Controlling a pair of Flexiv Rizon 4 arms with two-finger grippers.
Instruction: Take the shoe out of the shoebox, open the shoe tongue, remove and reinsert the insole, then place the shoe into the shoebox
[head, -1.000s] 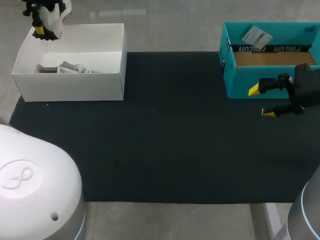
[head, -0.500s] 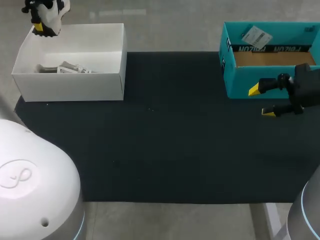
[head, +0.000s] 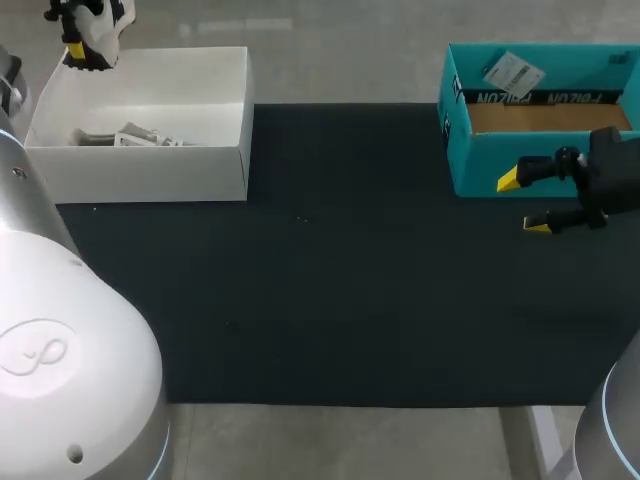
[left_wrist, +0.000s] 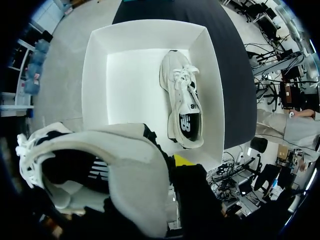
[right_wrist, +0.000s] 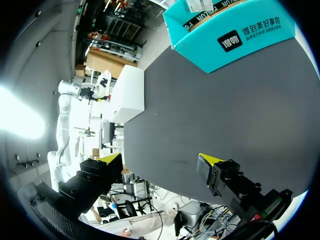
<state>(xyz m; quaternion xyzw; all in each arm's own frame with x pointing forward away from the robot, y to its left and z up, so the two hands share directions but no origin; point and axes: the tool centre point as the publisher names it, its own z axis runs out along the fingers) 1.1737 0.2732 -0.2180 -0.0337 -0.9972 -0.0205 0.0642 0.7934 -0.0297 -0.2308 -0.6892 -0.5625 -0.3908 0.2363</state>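
Observation:
My left gripper (head: 80, 45) hangs above the far left corner of the white shoebox (head: 150, 175), shut on a white shoe (head: 100, 25) with a black lining. In the left wrist view that shoe (left_wrist: 115, 165) fills the space by the gripper, with one yellow fingertip (left_wrist: 183, 160) showing beside it. Below it, a second white shoe (left_wrist: 182, 105) stands on its sole inside the shoebox (left_wrist: 95, 75); the head view shows it (head: 130, 135) as well. My right gripper (head: 530, 202) stands open and empty over the mat, just in front of a teal box. Its fingers are spread wide (right_wrist: 160, 160).
A teal cardboard box (head: 480, 160) with a brown base and a paper tag stands at the back right; it (right_wrist: 235, 30) lies ahead of the right gripper. A black mat (head: 330, 280) covers the table between the two boxes. My left arm's white housing (head: 60, 370) fills the near left.
The left gripper has moved the held shoe a short way above the shoebox, and the left arm's housing has shifted. The right arm has stayed still.

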